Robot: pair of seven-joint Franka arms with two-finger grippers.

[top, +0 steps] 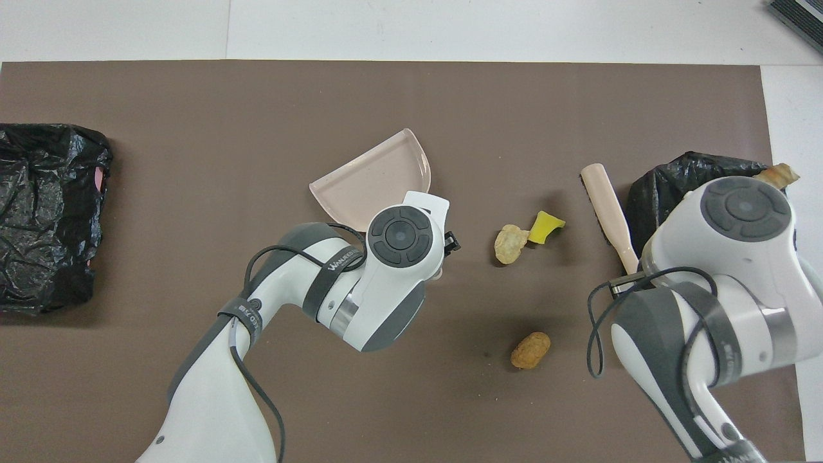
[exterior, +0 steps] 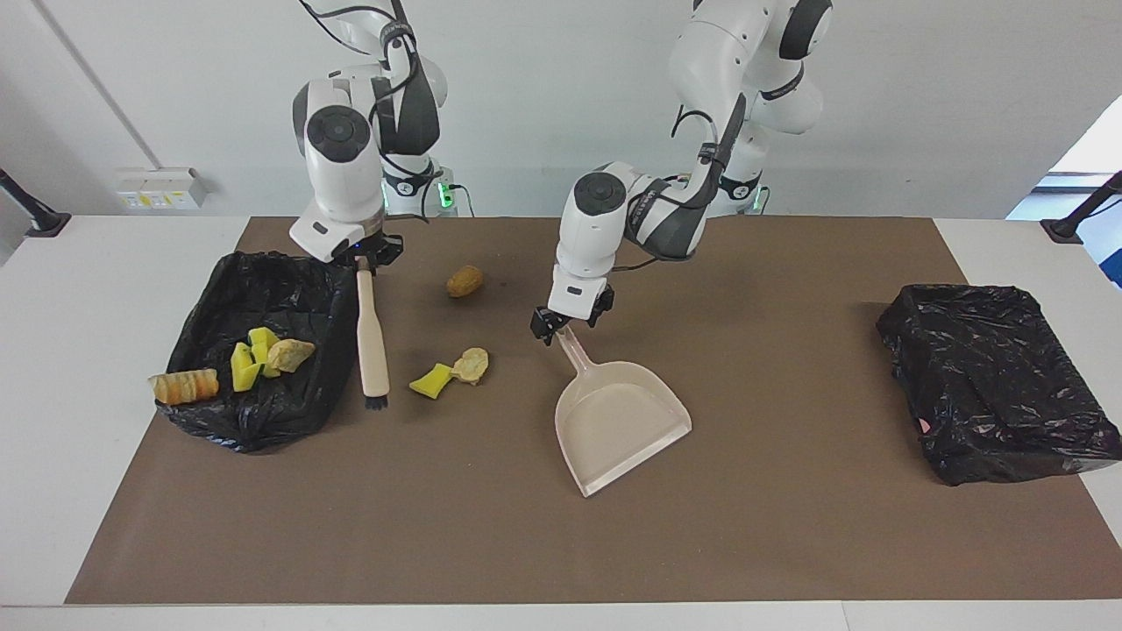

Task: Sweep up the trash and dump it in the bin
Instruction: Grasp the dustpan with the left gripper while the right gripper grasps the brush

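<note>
My left gripper [exterior: 565, 320] is open over the handle of the beige dustpan [exterior: 618, 425], which lies on the mat with its mouth pointing away from the robots [top: 373, 180]. My right gripper [exterior: 364, 263] is shut on the handle of the beige brush [exterior: 372, 342], whose black bristles hang above the mat beside the bin [exterior: 219, 289]. Three scraps lie on the mat between brush and dustpan: a yellow sponge chunk [exterior: 431, 381] touching a tan lump [exterior: 472, 364], and a brown lump [exterior: 465, 281] nearer to the robots. The bin holds yellow chunks [exterior: 250, 355], a tan lump [exterior: 289, 353] and an orange-striped roll [exterior: 184, 386] on its rim.
A second black-bagged container [exterior: 990, 377] stands at the left arm's end of the brown mat [exterior: 789, 526]. In the overhead view both wrists cover their grippers; the brush [top: 607, 206] and the bin [top: 669, 180] show beside the right wrist.
</note>
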